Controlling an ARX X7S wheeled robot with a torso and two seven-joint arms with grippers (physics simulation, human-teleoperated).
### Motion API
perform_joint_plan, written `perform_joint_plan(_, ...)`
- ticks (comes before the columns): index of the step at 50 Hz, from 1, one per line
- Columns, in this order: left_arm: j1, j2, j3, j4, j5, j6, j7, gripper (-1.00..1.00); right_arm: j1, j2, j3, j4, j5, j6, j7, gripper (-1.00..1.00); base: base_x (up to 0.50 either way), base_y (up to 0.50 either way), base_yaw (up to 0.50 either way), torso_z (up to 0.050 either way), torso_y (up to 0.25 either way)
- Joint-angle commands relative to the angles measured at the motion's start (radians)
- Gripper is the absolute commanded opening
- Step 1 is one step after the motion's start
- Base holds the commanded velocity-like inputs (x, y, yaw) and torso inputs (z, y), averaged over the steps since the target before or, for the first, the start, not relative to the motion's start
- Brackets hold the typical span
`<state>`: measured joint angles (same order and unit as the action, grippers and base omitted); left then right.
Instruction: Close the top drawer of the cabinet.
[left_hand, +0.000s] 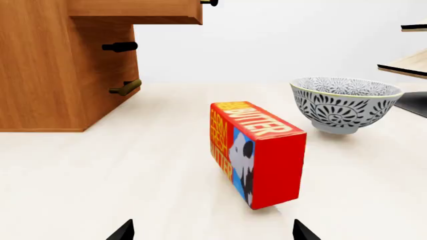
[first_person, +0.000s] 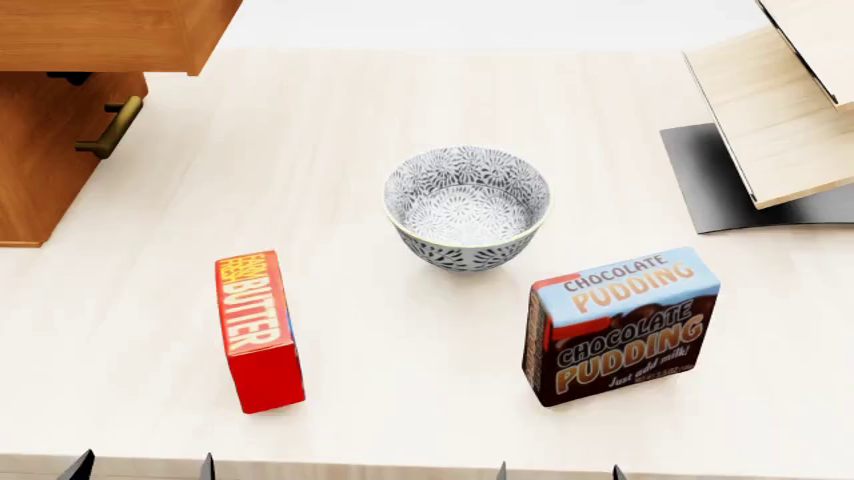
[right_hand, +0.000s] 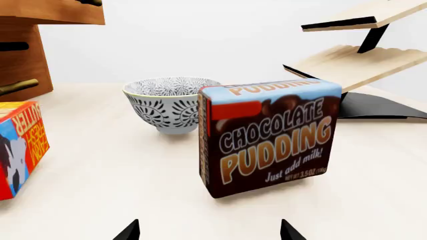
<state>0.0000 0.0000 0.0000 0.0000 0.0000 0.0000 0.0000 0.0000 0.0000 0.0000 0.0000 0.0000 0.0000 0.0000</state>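
The orange-brown cabinet (first_person: 40, 170) stands at the table's far left. Its top drawer (first_person: 107, 35) is pulled out and overhangs the drawer fronts below. In the left wrist view the top drawer (left_hand: 140, 11) juts out from the cabinet (left_hand: 47, 75), with the end of its handle (left_hand: 210, 3) showing at the picture's edge. The drawer also shows in the right wrist view (right_hand: 53, 11). My left gripper (first_person: 143, 467) is open and empty at the near table edge, in front of the butter box. My right gripper (first_person: 559, 470) is open and empty, in front of the pudding box.
A red butter box (first_person: 258, 330) stands near left, a patterned bowl (first_person: 467, 207) in the middle and a chocolate pudding box (first_person: 621, 325) near right. A pale slanted shelf (first_person: 781, 110) on a black base stands at the far right. A lower drawer's brass handle (first_person: 114, 128) sits under the open drawer.
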Motion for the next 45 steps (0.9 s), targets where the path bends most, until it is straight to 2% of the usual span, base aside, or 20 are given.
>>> perform_joint_plan(1,0.0,-0.01,0.015,0.0,0.0,0.001,-0.015,1.0,0.0,0.009,-0.013,0.0,0.0,0.0,0.013,1.0,0.0,0.0,0.0,0.0,0.0)
perform_joint_plan(15,-0.001,-0.05,0.06,0.001,-0.06,0.009,-0.053,1.0,0.004,0.048,-0.054,0.01,0.056,-0.004,0.058,1.0,0.0,0.0,0.0,0.0,0.0)
perform_joint_plan(17,0.003,-0.052,0.063,0.006,-0.07,0.014,-0.054,1.0,0.008,0.061,-0.079,0.007,0.007,0.004,0.078,1.0,0.0,0.0,0.0,0.0,0.0)
perform_joint_plan(21,0.011,-0.06,0.075,0.023,-0.073,0.028,-0.06,1.0,-0.001,0.063,-0.075,-0.004,0.024,-0.001,0.09,1.0,0.0,0.0,0.0,0.0,0.0)
perform_joint_plan(37,0.08,-0.097,0.099,0.335,-0.088,-0.071,-0.102,1.0,-0.049,0.092,-0.098,-0.346,0.008,0.146,0.145,1.0,0.0,0.0,0.0,0.0,0.0)
perform_joint_plan(45,0.092,-0.126,0.131,0.598,-0.069,-0.206,-0.12,1.0,-0.034,0.103,-0.131,-0.584,-0.001,0.28,0.15,1.0,0.0,0.0,0.0,0.0,0.0)
